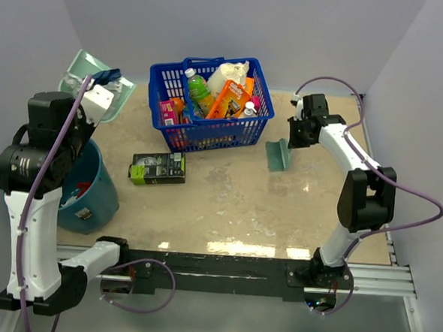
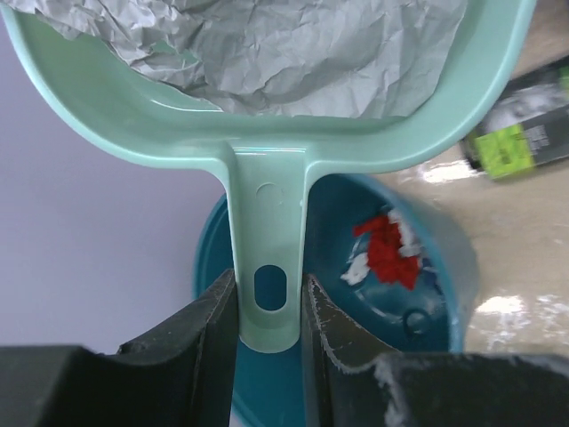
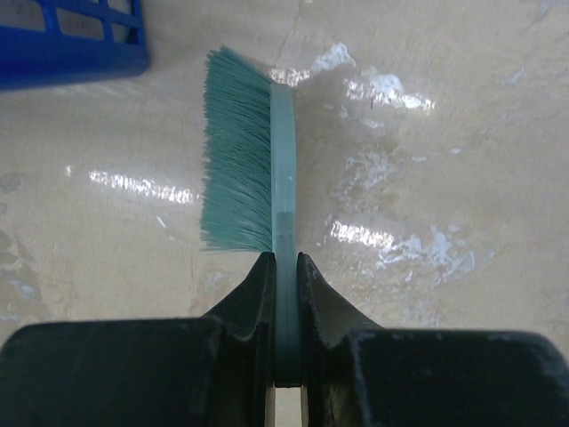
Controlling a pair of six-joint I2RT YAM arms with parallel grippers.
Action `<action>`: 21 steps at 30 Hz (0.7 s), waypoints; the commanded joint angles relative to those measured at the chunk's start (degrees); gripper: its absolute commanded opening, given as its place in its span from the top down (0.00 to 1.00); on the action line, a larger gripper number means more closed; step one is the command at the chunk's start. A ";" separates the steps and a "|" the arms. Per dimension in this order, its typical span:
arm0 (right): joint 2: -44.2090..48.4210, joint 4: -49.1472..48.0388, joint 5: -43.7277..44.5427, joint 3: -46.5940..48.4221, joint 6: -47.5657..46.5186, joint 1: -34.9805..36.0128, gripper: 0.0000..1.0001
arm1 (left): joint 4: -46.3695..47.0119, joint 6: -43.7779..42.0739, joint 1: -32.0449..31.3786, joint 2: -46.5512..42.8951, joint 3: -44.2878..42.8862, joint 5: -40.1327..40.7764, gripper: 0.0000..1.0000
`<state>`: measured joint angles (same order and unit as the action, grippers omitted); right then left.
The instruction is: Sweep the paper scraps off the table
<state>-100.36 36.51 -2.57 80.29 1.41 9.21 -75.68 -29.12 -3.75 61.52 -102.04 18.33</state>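
So, left gripper (image 2: pixel 269 285): jaws narrow, one on each side of the dustpan (image 2: pixel 293 142) handle, clamped just by its hanging hole.
Dustpan: raised at the table's left edge, its pan beyond the jaws and its handle running back between them.
Grey paper (image 2: pixel 293 44): a crumpled wad lying in the pan, well past the left fingertips and touching neither.
Scraps (image 2: pixel 391 253): red and white bits at the bottom of the bucket (image 2: pixel 453 258), below the dustpan handle and just right of the left jaws.
Bucket: teal, round, standing on the table at its left edge under the left arm.
Right gripper (image 3: pixel 283 262): jaws nearly together, pinching the brush (image 3: pixel 236 151) by its handle.
Brush: held over the table (image 3: pixel 444 133), bristles pointing left toward the basket (image 1: pixel 208 131).
Packet (image 1: pixel 158 168): black and green, flat on the table in front of the basket, apart from both grippers.
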 commanded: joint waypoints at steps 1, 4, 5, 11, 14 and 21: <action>-5.81 3.22 2.48 1.09 -4.83 0.10 1.00 | 0.27 -0.31 0.76 -4.20 1.05 14.70 1.00; -7.48 3.21 2.74 1.97 -6.32 0.54 1.00 | 0.27 -2.85 1.02 -7.81 3.24 20.33 1.00; -7.92 3.21 3.61 2.24 -6.68 0.72 1.00 | 0.27 -3.39 1.11 -9.56 4.38 21.91 1.00; -11.17 3.30 4.85 5.05 -8.44 3.09 1.00 | 0.18 -9.72 2.08 -16.41 8.16 33.50 1.00; -13.19 3.92 4.85 7.24 -8.88 5.37 1.00 | 0.18 -13.14 2.08 -19.75 9.22 37.73 1.00; -17.24 4.97 2.75 12.51 -8.09 9.86 1.00 | 0.18 -27.09 2.08 -28.81 19.84 46.88 1.00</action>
<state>-111.66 34.15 0.60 93.58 -4.73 15.57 -75.72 -44.71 -2.20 36.73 -88.38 55.81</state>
